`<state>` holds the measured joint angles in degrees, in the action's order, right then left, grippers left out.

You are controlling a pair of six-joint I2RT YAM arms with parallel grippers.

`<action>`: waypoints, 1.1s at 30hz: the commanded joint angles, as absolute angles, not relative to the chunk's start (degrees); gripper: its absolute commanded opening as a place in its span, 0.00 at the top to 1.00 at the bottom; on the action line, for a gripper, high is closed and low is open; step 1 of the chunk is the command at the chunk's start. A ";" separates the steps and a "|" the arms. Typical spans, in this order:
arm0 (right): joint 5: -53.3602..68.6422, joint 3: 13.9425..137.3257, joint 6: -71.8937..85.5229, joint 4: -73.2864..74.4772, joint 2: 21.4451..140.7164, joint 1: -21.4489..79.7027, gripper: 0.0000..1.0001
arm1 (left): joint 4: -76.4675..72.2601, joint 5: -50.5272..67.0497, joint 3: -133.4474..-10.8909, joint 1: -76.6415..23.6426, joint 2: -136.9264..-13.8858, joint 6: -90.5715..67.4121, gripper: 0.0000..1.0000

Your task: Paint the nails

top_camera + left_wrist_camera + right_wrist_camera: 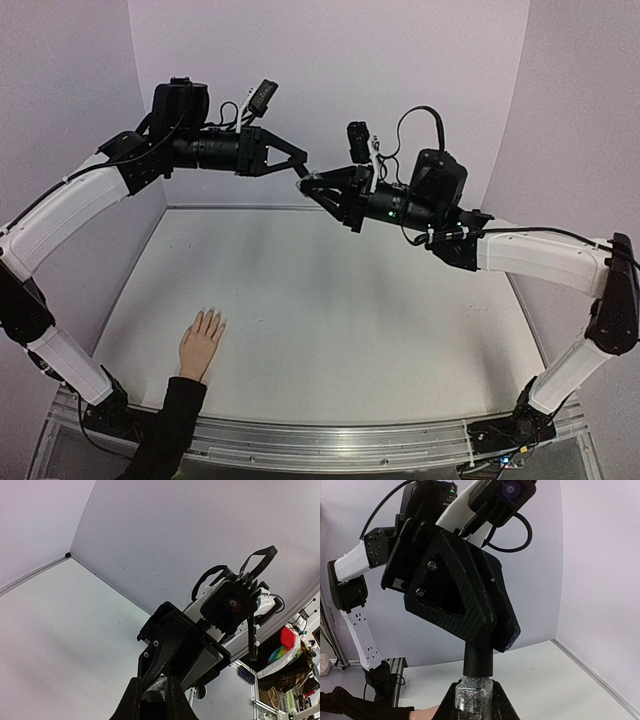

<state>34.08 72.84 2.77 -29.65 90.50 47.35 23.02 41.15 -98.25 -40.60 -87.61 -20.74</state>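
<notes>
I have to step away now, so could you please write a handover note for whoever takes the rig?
Left gripper: shut on the cap.
Right gripper: shut on the bottle, high above the table.
Hand lies palm down at the table's near left.
Done: bottle raised, cap gripped.
Left: take the cap off, paint the nails.

A pale hand [202, 340] in a black sleeve [172, 425] lay flat on the desk [350, 320], fingers close together. Well beyond the hand and to its right, high above it, the left end effector [299, 166] and right end effector [312, 186] met tip to tip at a small pale item [308, 179].
</notes>
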 commanded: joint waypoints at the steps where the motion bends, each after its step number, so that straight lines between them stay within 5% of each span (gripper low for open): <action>1: 28.11 73.44 -1.01 -29.43 89.10 47.22 0.78 | 25.01 38.00 -101.62 -41.48 -86.99 -19.57 1.00; 4: 23.11 70.17 -4.89 -27.89 87.80 47.22 0.38 | 26.09 28.33 -101.41 -41.50 -86.37 -18.18 1.00; 7: 17.02 65.45 -8.55 -26.98 85.31 46.99 0.21 | 24.73 18.20 -98.92 -41.88 -85.63 -17.22 1.00; 19: -3.29 47.80 -6.56 -24.00 71.39 37.21 0.02 | 0.56 -9.39 -75.64 -44.66 -90.47 -15.70 1.00; 33: -7.26 37.50 -6.73 -19.86 53.95 30.74 0.02 | -6.02 -18.11 -74.83 -47.99 -111.66 -18.73 1.00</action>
